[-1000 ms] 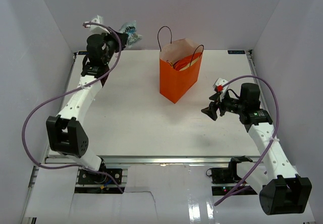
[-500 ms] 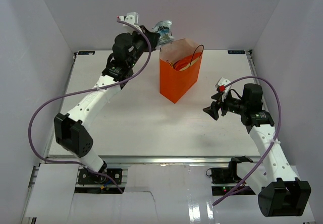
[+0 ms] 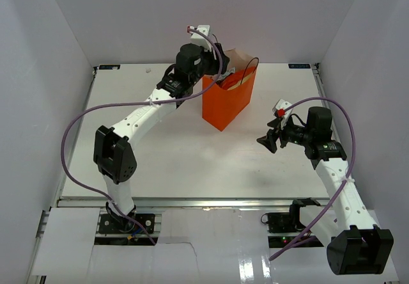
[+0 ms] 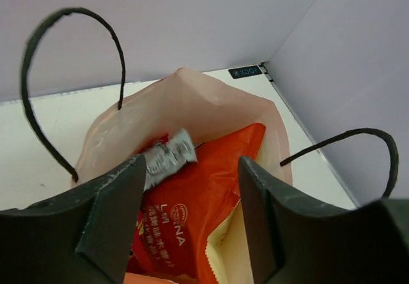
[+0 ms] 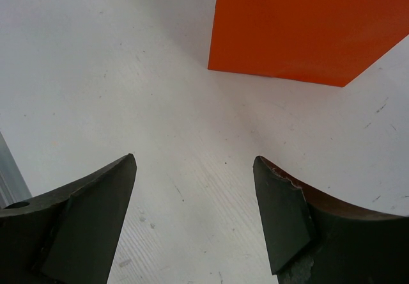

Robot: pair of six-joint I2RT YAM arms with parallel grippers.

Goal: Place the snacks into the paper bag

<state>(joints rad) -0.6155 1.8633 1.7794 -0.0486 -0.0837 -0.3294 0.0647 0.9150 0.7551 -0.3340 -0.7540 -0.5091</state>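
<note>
The orange paper bag stands upright at the table's back middle. My left gripper hangs right over its mouth, pointing nearly level across it. In the left wrist view this gripper is open, and a silvery wrapper lies loose with a large red chip bag inside the paper bag. My right gripper hovers to the right of the bag, open and empty. The right wrist view has the gripper over bare table, with the bag's orange side ahead.
The bag's thin black loop handles rise on both sides of my left gripper. White enclosure walls close in the table at left, back and right. The left arm's purple cable loops over the left part of the table.
My left arm has swung right from the back left corner to over the bag, carrying the silvery wrapper. Its jaws have opened and the wrapper is loose. The right arm stayed put.
</note>
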